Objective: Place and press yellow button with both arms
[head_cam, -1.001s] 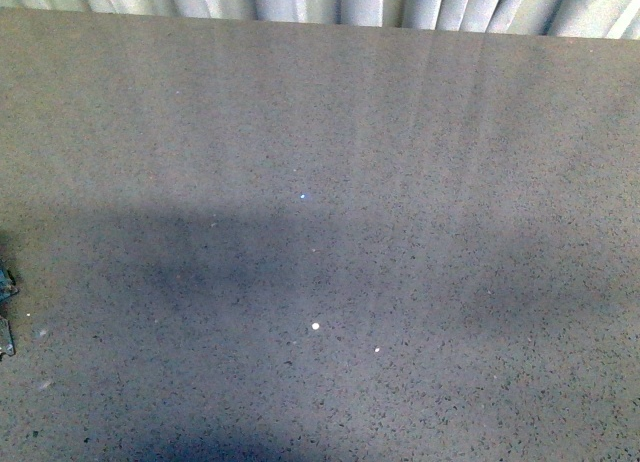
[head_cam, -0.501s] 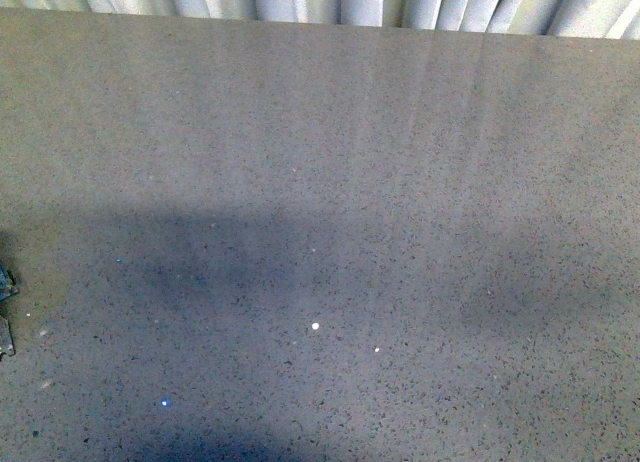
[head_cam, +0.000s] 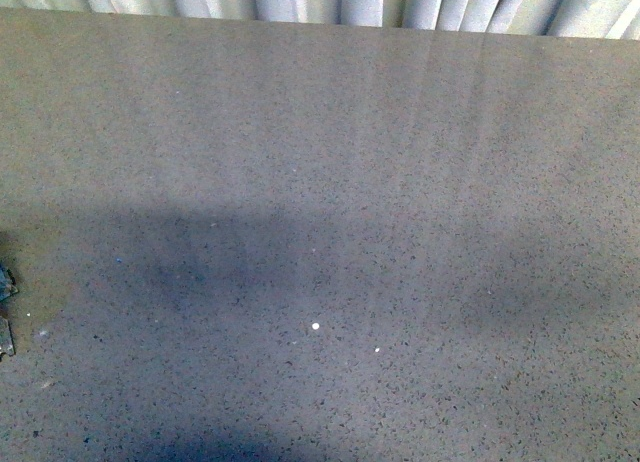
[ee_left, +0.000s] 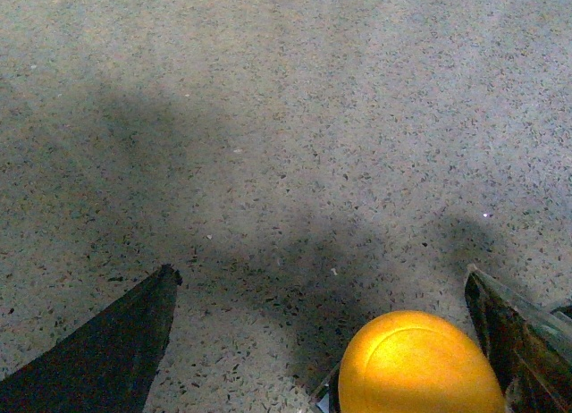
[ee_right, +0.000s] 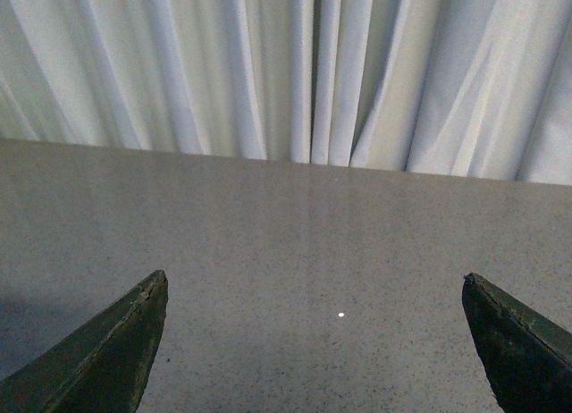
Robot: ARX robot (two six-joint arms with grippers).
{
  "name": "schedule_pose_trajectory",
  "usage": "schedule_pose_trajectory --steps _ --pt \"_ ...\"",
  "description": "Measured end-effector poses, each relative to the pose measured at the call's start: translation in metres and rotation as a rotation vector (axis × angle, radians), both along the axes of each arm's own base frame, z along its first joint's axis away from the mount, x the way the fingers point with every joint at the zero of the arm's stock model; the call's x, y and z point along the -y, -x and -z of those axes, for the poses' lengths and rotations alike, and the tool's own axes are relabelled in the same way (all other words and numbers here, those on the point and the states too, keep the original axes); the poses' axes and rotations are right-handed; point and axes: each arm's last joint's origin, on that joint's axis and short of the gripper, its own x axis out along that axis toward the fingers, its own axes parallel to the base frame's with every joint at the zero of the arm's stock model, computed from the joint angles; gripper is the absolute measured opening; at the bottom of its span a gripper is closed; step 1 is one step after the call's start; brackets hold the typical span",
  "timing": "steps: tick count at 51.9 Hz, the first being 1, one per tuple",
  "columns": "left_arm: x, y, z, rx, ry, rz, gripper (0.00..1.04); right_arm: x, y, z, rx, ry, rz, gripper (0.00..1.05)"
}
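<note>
The yellow button (ee_left: 420, 364) shows only in the left wrist view. Its round yellow cap sits low in the picture, with a corner of its base just visible beside it. My left gripper (ee_left: 320, 272) is open, and the button stands on the table between its dark fingers (ee_left: 107, 355), close to the other finger (ee_left: 523, 341). I see no grip on the button. My right gripper (ee_right: 315, 276) is open and empty above bare table, its fingers (ee_right: 98, 359) wide apart. The front view shows only a dark scrap of the left gripper (head_cam: 5, 282) at its left edge, and no button.
The speckled grey table (head_cam: 320, 182) fills the front view, with soft shadows across its near half. White pleated curtains (ee_right: 295, 64) hang behind the table's far edge (ee_right: 304, 167).
</note>
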Motion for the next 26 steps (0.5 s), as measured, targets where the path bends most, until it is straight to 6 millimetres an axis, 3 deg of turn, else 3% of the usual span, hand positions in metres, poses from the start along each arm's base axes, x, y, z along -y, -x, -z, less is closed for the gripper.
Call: schedule_pose_trajectory --steps 26 --pt "0.0009 -0.0013 0.0041 -0.003 -0.003 0.009 0.96 0.0 0.0 -0.0001 0.0 0.0 0.0 0.96"
